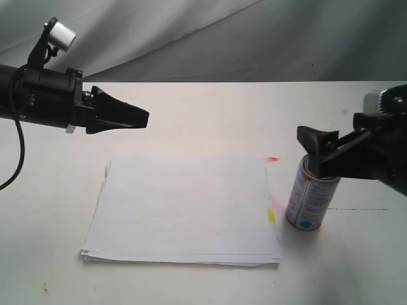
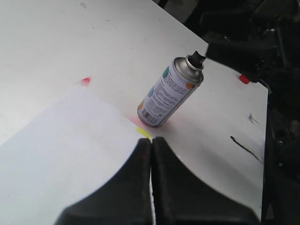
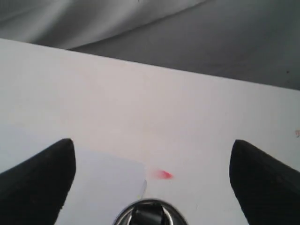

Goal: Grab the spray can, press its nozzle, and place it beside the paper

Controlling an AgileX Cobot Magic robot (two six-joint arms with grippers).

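Observation:
The spray can (image 1: 310, 197) stands upright on the white table, just off the right edge of the paper (image 1: 184, 210). It is silver with a white label and coloured dots, and its dark nozzle (image 2: 197, 57) points up. My right gripper (image 1: 321, 155) hovers at the can's top, open wide, with its fingers (image 3: 47, 173) well apart from the can rim (image 3: 149, 214) and nothing held. My left gripper (image 1: 143, 117) hangs above the paper's far left side, shut and empty; in its wrist view the closed tips (image 2: 151, 140) point toward the spray can (image 2: 171, 91).
A red smear (image 1: 273, 159) marks the table by the paper's far right corner, and a yellow tab (image 1: 271, 216) sits on its right edge. A thin dark line (image 1: 362, 208) runs on the table right of the can. Grey cloth (image 1: 222, 38) hangs behind.

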